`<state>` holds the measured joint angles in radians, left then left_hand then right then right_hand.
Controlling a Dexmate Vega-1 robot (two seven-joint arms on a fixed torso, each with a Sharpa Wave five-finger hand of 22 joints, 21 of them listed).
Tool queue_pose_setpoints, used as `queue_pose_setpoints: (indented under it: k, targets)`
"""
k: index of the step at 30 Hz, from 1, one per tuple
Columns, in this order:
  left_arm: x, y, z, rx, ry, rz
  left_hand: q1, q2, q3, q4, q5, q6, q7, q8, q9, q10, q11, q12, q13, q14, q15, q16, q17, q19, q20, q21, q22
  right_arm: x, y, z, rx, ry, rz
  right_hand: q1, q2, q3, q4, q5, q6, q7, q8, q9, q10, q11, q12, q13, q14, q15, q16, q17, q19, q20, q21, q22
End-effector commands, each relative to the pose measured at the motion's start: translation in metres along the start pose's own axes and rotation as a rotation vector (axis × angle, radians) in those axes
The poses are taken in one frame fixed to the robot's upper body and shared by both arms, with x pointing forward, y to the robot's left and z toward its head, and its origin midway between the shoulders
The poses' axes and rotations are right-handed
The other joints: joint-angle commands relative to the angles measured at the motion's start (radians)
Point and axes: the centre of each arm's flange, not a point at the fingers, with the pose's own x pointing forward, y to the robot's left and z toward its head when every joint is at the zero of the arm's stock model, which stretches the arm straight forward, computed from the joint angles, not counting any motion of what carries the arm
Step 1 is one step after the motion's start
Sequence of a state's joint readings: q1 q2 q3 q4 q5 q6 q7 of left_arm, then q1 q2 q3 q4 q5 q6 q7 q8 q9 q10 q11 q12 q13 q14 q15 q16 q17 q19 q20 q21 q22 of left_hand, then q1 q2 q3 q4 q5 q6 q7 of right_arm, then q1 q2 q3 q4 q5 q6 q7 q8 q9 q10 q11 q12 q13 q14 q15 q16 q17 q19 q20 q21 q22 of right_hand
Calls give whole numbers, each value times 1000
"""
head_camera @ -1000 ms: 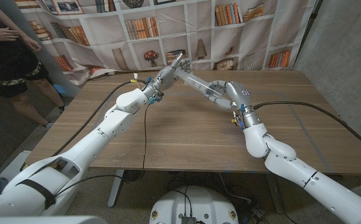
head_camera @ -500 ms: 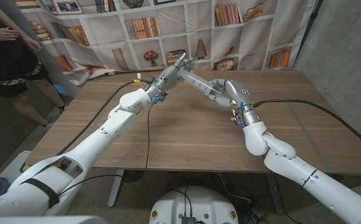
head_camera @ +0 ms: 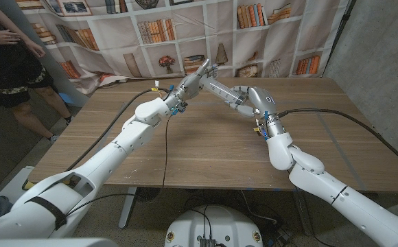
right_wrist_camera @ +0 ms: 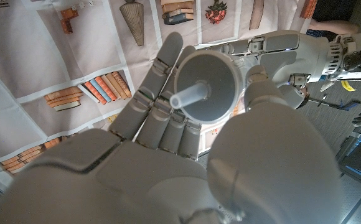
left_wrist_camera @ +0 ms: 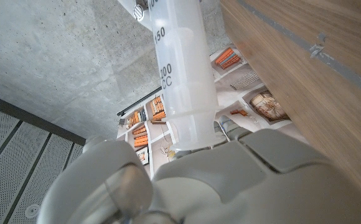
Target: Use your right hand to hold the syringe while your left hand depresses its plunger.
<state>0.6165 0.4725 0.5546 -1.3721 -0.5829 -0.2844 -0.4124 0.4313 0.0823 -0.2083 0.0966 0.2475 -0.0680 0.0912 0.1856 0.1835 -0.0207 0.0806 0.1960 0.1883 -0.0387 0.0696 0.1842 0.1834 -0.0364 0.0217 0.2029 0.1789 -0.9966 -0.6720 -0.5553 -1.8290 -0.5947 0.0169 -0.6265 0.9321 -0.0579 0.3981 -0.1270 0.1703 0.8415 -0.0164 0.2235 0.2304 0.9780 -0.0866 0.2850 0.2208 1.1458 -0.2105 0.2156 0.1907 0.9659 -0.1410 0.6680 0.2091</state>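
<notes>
A big clear syringe (head_camera: 221, 90) hangs tilted above the table's far middle. My right hand (head_camera: 248, 100) grips its barrel near the tip, fingers wrapped around it. In the right wrist view the nozzle end of the syringe (right_wrist_camera: 204, 93) points at the camera between the fingers (right_wrist_camera: 162, 87) of my right hand. My left hand (head_camera: 197, 76) presses against the plunger end, fingers stretched upward. In the left wrist view the syringe barrel (left_wrist_camera: 180, 81) with printed marks runs straight into my left hand (left_wrist_camera: 218, 180); the plunger is hidden there.
The wooden table (head_camera: 206, 147) lies below both arms. A curtain printed with bookshelves (head_camera: 151, 31) hangs behind it. A person (head_camera: 7, 51) stands at the far left, off the table. A black cable (head_camera: 163, 151) crosses the table by my left arm.
My left hand has moved right, toward my right hand, and the stretch of syringe showing between them has grown shorter. My right hand has barely moved.
</notes>
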Motion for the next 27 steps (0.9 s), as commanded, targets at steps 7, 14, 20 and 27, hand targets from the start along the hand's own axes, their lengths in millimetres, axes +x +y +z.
queue_pose_setpoints:
  k: [7,14,20,27]
  targets:
    - [6,-4,0,17,11,-12,1,10,-7,2,4,6,5,10,3,-6,0,5,6,-7,4,2,4,-10,0,-3,6,3,-2,-4,14,18,-7,202,216,-1,-1,5,169,-160,5,3,88,-76,4,4,13,-20,-1,3,-4,-77,9,0]
    - [2,0,1,26,10,6,1,10,-8,2,4,6,4,10,3,-7,0,5,6,-8,4,2,4,-11,-1,-2,6,2,-3,-7,20,14,-13,203,216,-2,-1,6,170,-158,5,4,89,-74,4,6,13,-20,-1,3,-6,-76,11,-1]
    - [-2,3,2,28,12,18,1,11,-9,3,4,6,4,9,3,-7,0,6,5,-8,4,2,4,-12,0,-1,6,1,-6,-9,35,19,-15,203,216,-2,-2,6,171,-159,4,4,88,-76,3,6,13,-21,-2,3,-8,-76,12,-2]
    - [-9,7,-1,30,22,34,2,12,-10,3,4,6,4,9,3,-7,0,6,5,-8,4,2,4,-12,0,-1,6,-3,-8,-10,44,27,-20,203,216,-3,-2,6,171,-157,3,4,88,-72,2,6,12,-20,-2,3,-12,-77,13,-3]
